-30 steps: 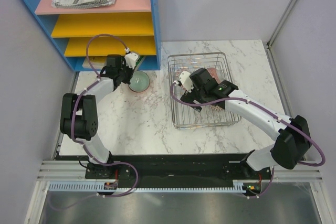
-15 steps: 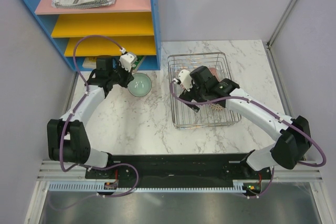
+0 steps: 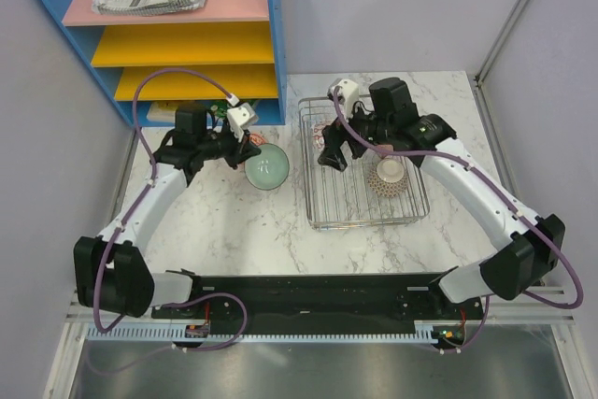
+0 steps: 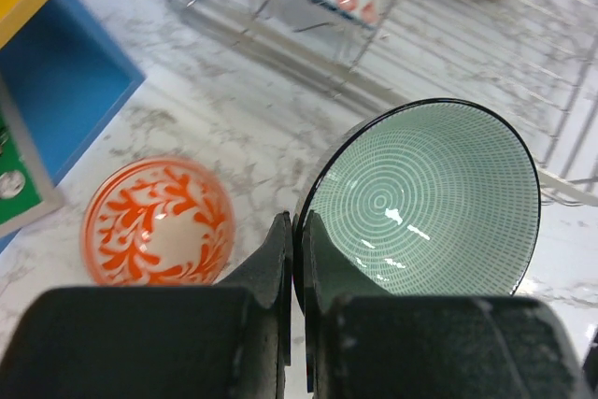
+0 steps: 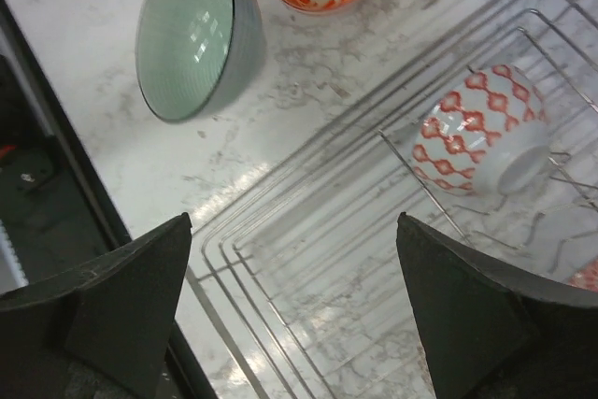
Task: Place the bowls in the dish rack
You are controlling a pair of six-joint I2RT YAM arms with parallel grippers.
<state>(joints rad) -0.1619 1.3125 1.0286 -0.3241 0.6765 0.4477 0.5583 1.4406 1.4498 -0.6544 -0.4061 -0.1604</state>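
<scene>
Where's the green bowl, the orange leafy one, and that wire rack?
green bowl (image 4: 420,203), left wrist view, its ringed inside.
orange leafy bowl (image 4: 159,221), left wrist view, its patterned side.
wire rack (image 3: 364,224), top view, its near rim.

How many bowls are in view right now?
4: pale green bowl in the left jaws; orange-patterned bowl on the table; red-and-white bowl and beige mesh bowl in the dish rack. Another may be hidden.

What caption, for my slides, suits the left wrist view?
Left gripper pinching the pale green bowl by the rim; orange-patterned bowl on marble; dish rack beyond.
</scene>
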